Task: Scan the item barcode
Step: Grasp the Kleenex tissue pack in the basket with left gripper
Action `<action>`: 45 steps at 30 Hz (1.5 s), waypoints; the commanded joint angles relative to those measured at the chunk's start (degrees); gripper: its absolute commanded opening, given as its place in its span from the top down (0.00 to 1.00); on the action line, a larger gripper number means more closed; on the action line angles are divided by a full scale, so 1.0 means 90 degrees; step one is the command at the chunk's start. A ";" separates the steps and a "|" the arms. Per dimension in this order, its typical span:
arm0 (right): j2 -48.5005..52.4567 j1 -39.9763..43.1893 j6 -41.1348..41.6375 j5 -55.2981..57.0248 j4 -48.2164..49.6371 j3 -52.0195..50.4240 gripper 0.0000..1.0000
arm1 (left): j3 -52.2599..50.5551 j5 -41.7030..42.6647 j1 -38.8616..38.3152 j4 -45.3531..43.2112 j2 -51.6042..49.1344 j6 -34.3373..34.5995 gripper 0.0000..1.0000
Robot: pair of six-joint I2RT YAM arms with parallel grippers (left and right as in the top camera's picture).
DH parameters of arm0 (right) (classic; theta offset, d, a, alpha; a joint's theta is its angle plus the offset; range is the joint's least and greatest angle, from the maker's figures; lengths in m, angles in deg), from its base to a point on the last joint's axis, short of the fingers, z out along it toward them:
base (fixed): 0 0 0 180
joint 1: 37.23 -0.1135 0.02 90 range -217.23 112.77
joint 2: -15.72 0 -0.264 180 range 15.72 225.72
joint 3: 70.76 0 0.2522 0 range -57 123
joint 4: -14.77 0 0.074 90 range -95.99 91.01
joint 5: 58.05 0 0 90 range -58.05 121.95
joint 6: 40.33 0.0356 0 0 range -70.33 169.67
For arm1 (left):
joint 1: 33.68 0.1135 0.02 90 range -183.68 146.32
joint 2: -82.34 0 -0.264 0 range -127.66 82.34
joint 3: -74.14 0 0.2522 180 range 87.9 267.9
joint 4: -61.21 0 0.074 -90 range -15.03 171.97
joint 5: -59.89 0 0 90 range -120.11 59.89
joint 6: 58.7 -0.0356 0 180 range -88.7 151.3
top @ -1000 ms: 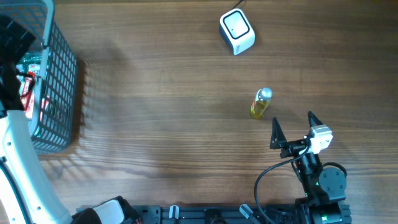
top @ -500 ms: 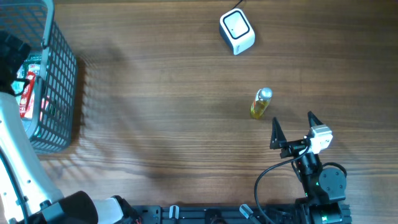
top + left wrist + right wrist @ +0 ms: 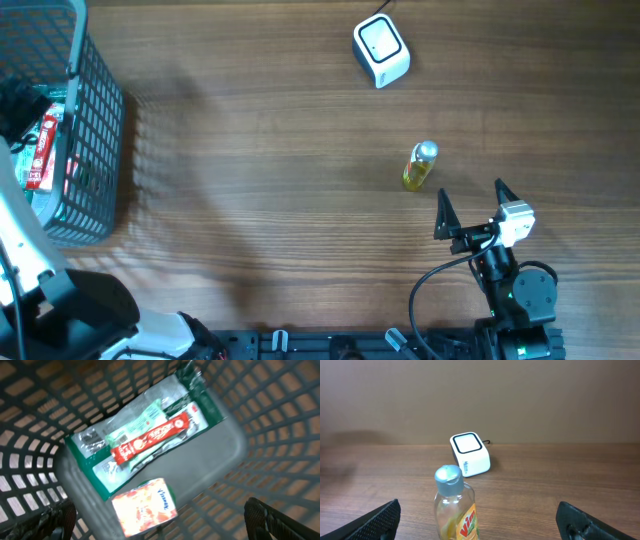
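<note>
A small clear bottle [image 3: 420, 166] of yellow liquid with a silver cap stands upright on the table. My right gripper [image 3: 472, 203] is open just in front of it, and in the right wrist view the bottle [image 3: 456, 505] stands between and beyond that gripper's [image 3: 480, 521] spread fingers, untouched. The white scanner [image 3: 381, 50] sits at the far side, behind the bottle [image 3: 469, 453]. My left gripper [image 3: 161, 521] hangs open inside the grey basket [image 3: 98, 130], above an orange carton [image 3: 145, 506] and a green packet with a red sachet [image 3: 150, 440]. It holds nothing.
The mesh basket [image 3: 235, 455] walls surround the left gripper on all sides. The white left arm [image 3: 25, 245] rises along the table's left edge. A black cable [image 3: 425, 290] loops by the right arm's base. Bare wood lies between basket and bottle.
The left arm has shifted toward the table's front over the basket, uncovering more of the red sachet. The right arm, bottle and scanner have not moved.
</note>
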 commanded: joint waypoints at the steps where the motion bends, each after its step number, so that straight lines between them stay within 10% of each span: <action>1: -0.0039 0.0010 -0.0046 0.0056 0.0015 -0.0005 0.00 | 0.0102 0.0364 0.0284 0.0153 -0.0372 -0.0107 0.00; 45: -0.0039 0.0010 -0.0049 0.0056 0.0015 -0.0005 0.00 | -0.0741 0.1360 0.0347 -0.0255 -0.1287 -0.0556 0.16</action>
